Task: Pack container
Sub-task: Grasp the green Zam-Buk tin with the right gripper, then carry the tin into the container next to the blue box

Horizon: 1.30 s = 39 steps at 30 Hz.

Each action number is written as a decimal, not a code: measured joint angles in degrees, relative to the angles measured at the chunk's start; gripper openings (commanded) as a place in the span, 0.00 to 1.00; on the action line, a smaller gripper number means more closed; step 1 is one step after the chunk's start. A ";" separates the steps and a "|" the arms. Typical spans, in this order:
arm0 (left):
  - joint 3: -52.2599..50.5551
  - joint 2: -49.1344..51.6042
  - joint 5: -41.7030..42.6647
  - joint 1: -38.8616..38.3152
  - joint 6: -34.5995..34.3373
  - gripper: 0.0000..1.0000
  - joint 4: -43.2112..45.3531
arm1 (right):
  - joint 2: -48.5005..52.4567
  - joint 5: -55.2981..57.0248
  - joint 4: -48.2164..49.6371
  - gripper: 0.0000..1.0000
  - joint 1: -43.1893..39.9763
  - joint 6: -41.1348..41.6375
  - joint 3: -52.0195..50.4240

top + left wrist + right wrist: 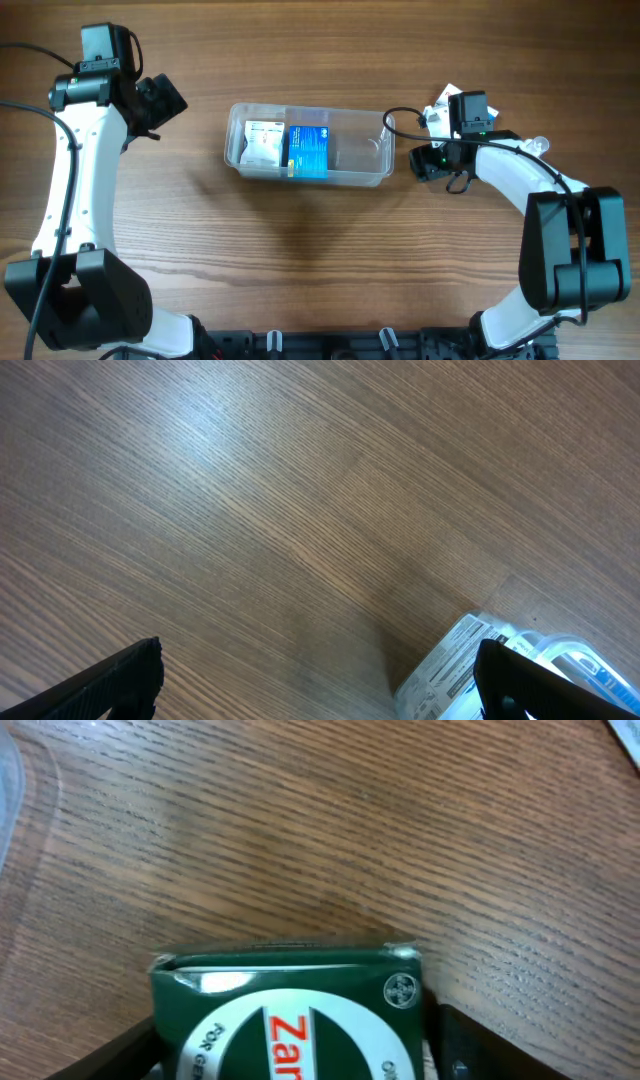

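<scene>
Centrally on the brown wooden table [300, 260] sits the clear rectangular plastic container [365, 150], holding a white paper packet [264, 143] at its 9 o'clock end and a blue box [309, 151] beside it. Near its 3 o'clock end the right gripper [425, 160] is closing around a green cardboard box with red lettering [290, 1010]; at 10 o'clock the left gripper [165, 98] hangs spread wide, empty.

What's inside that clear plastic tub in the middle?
A white box and a blue box sit side by side in the left half of the container; its right half looks bare. Anything under them is hidden.
</scene>
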 measured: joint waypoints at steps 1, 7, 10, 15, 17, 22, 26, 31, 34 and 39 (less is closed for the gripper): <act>0.00 0.00 0.00 0.00 -0.02 1.00 0.00 | 0.00 0.11 0.00 0.66 0.00 0.00 0.00; 0.00 0.00 0.02 0.00 0.00 1.00 0.00 | 0.26 1.33 -6.14 0.65 0.00 2.64 2.58; 0.00 0.00 0.00 0.00 -0.02 1.00 0.00 | -0.04 1.55 -10.10 0.63 0.00 4.52 5.88; 0.00 0.00 0.00 0.00 0.00 1.00 0.00 | -4.81 1.75 -18.36 0.63 0.00 9.07 12.41; 0.00 0.00 0.02 0.00 0.00 1.00 0.00 | -7.54 1.75 -21.84 0.63 0.00 10.49 15.78; 0.00 0.00 0.00 0.00 -0.02 1.00 0.00 | -11.56 1.73 -28.70 0.61 1.14 14.71 23.02; 0.00 0.00 0.02 0.00 0.00 1.00 0.00 | -13.77 1.68 -28.83 0.61 6.69 17.92 25.59; 0.00 0.00 0.02 0.00 -0.02 1.00 0.00 | -14.32 1.49 -26.75 0.61 16.00 23.80 26.34; 0.00 0.00 0.02 0.00 -0.02 1.00 0.00 | -13.97 1.77 -24.96 0.62 22.27 27.12 26.36; 0.00 0.00 0.02 0.00 0.00 1.00 0.00 | -8.04 4.31 -24.06 0.62 27.93 31.95 26.64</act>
